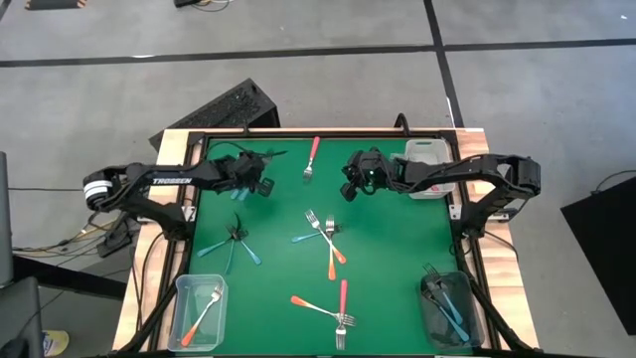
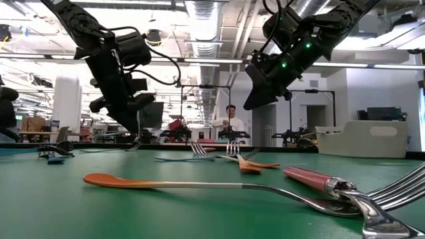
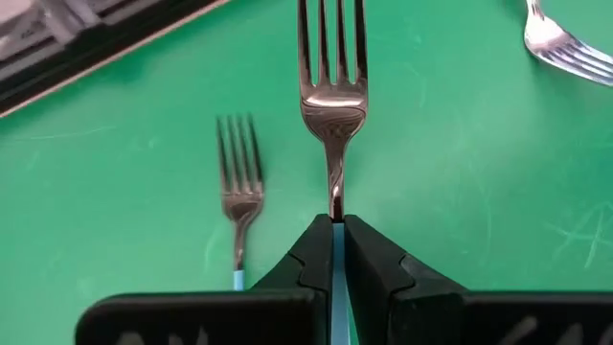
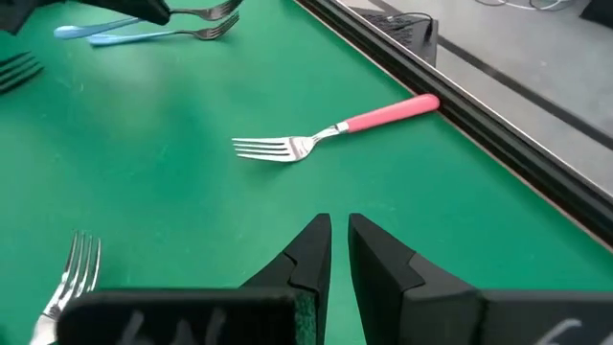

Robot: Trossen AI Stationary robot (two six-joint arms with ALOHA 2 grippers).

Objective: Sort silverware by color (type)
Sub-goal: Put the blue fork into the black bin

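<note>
Your left gripper (image 3: 337, 251) is clenched on the handle of a light blue fork (image 3: 333, 86), holding it above the far-left part of the green mat (image 1: 397, 239), tines pointing away from the wrist. A second blue fork (image 3: 238, 187) lies on the mat just beside it.

Your right gripper (image 4: 339, 251) hangs over the far middle of the mat with its fingers nearly together and nothing between them. A pink fork (image 4: 335, 130) lies on the mat near it, close to the far edge.

Look at the rest of the mat: a cluster of blue forks (image 1: 235, 244) lies at the left, mixed blue and orange forks (image 1: 323, 237) in the centre, and orange and pink forks (image 1: 333, 308) near the front. The near-left clear bin (image 1: 185, 298) holds an orange fork (image 1: 204, 316), and the near-right bin (image 1: 429, 320) holds blue ones (image 1: 452, 308).
</note>
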